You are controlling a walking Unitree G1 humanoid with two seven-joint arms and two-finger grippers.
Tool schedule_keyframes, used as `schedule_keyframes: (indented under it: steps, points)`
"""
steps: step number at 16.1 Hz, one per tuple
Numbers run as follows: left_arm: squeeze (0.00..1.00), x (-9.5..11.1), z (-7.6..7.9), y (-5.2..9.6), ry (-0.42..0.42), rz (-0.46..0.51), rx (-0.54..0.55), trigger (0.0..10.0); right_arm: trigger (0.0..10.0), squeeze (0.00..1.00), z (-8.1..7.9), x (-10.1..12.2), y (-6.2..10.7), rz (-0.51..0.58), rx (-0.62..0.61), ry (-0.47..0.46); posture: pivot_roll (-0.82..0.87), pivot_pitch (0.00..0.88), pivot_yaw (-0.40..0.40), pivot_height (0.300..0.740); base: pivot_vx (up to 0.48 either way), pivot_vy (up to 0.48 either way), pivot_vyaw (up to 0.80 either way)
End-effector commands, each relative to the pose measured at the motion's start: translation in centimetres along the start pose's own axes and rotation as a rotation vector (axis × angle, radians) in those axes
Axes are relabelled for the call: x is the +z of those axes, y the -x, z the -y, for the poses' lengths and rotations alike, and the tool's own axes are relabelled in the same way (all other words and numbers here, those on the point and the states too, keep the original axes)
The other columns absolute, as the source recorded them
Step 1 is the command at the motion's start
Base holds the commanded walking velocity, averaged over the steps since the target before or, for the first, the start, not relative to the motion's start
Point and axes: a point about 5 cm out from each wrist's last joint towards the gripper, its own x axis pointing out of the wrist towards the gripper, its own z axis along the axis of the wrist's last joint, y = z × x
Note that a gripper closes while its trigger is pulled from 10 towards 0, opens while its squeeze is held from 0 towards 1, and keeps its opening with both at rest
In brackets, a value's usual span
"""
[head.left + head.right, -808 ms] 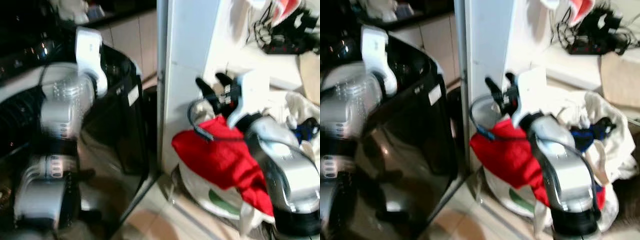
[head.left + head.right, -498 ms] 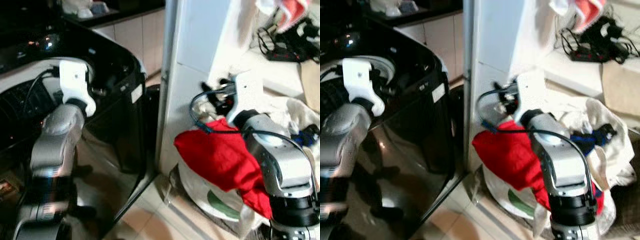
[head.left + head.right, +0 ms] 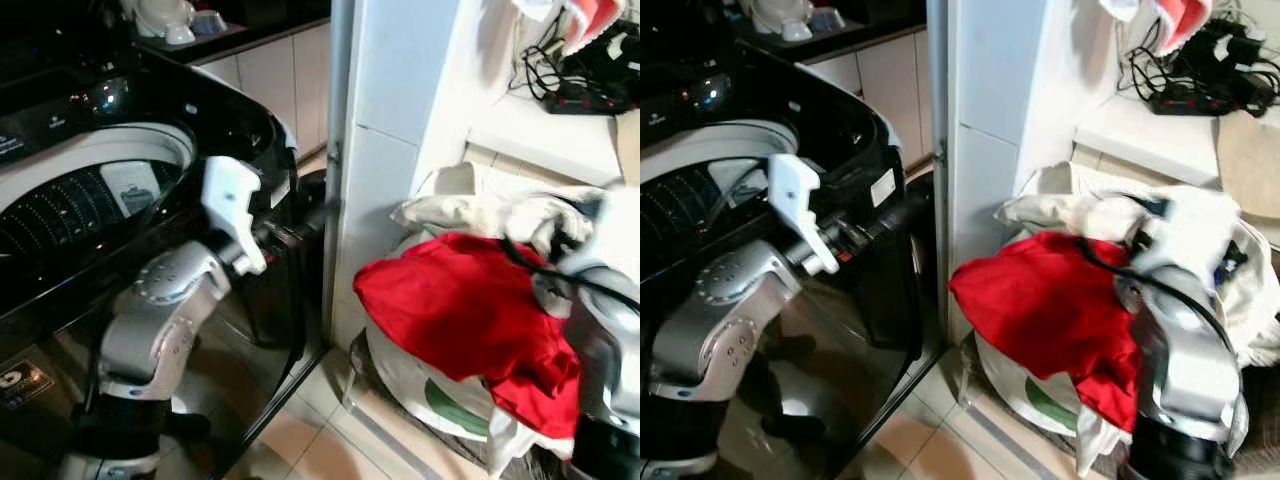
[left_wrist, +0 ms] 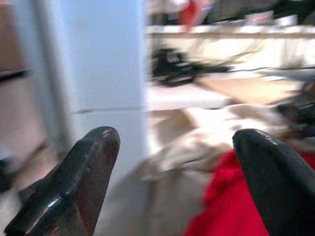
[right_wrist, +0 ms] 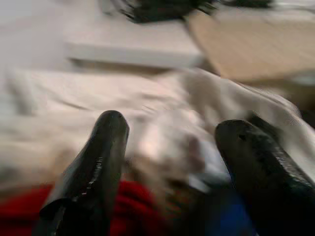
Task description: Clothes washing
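Home laundry corner beside my station: black top-loading washing machine [image 3: 120, 150] with open drum, white bag heaped with red and cream clothes [image 3: 470, 310], tiled floor [image 3: 330, 450], cream cabinet doors [image 3: 280, 70], tangled black cables [image 3: 1200, 80] on ledge.

Both wrist views are smeared by blur, so the pale laundry [image 5: 162, 113] beyond the right gripper [image 5: 172, 167] and the wall and shelf beyond the left gripper [image 4: 177, 182] are soft shapes with no detail, and the lower ends of the fingers are cut off by the picture edge. In the eye views the right arm [image 3: 1180, 340] is blurred and covers the right part of the red cloth [image 3: 460, 310], and its fingers cannot be made out among the cream fabric [image 3: 480, 205]. The washing machine [image 3: 90, 200] runs off the left edge, its drum is partly hidden behind the left arm [image 3: 165, 310], and the sticker near its bottom left corner is too small to read.
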Motion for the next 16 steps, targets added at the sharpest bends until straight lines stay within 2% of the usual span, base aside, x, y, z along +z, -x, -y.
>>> schedule_keyframes:
  steps: [1, 3, 4, 7, 8, 9, 10, 14, 15, 16]
  points:
    - [0.00, 0.1, 0.6, 0.1, 0.023, 0.002, -0.054, 10.0, 10.0, 1.00, 1.3, -0.2, -0.5, -0.010, -0.056, -0.026, -0.12, 0.000, 0.051, 0.740, 0.000, 0.000, 0.00]
    - [0.00, -0.1, 0.5, 0.2, 0.042, -0.004, -0.051, 10.0, 10.0, 1.00, 3.4, 0.0, -1.3, -0.024, -0.097, -0.069, -0.12, 0.000, 0.045, 0.740, 0.000, 0.000, 0.00]
    - [0.00, -0.1, 0.6, 0.3, 0.049, 0.000, -0.059, 10.0, 10.0, 1.00, 3.8, 0.1, -1.5, -0.038, -0.084, -0.086, -0.12, 0.000, 0.041, 0.740, 0.000, 0.000, 0.00]
    - [0.00, -0.4, 1.1, 0.6, 0.038, -0.029, -0.111, 10.0, 10.0, 1.00, 3.0, -0.5, -2.3, -0.100, 0.053, -0.122, -0.11, 0.000, 0.034, 0.740, 0.000, 0.000, 0.00]
    - [0.00, -0.4, 1.1, 0.6, 0.035, -0.032, -0.110, 10.0, 10.0, 0.56, 2.4, -0.6, -2.6, -0.111, 0.112, -0.137, -0.11, 0.000, 0.032, 0.740, 0.000, 0.000, 0.00]
    - [0.00, -0.4, 1.1, 0.6, 0.034, -0.033, -0.111, 10.0, 10.0, 0.56, 2.3, -0.6, -2.7, -0.115, 0.129, -0.142, -0.11, 0.000, 0.032, 0.740, 0.000, 0.000, 0.00]
    - [0.00, -0.4, 1.2, 0.7, 0.028, -0.038, -0.121, 10.0, 10.0, 0.00, 1.9, -0.7, -2.8, -0.127, 0.164, -0.143, -0.11, 0.000, 0.027, 0.740, 0.000, 0.000, 0.00]
    - [0.00, -0.5, 2.0, 1.2, 0.045, -0.056, -0.182, 10.0, 10.0, 0.00, 2.2, -1.2, -3.2, -0.169, 0.127, -0.125, -0.10, 0.000, 0.021, 0.740, 0.000, 0.000, 0.00]
    - [0.00, -0.6, 2.1, 1.4, 0.054, -0.062, -0.201, 10.0, 3.5, 0.00, 2.3, -1.4, -3.3, -0.179, 0.120, -0.129, -0.10, 0.000, 0.022, 0.740, 0.000, 0.000, 0.00]
    - [0.00, -0.6, 2.4, 1.5, 0.064, -0.070, -0.225, 10.0, 0.0, 0.00, 2.6, -1.6, -3.3, -0.191, 0.111, -0.131, -0.10, 0.000, 0.022, 0.740, 0.000, 0.000, 0.00]
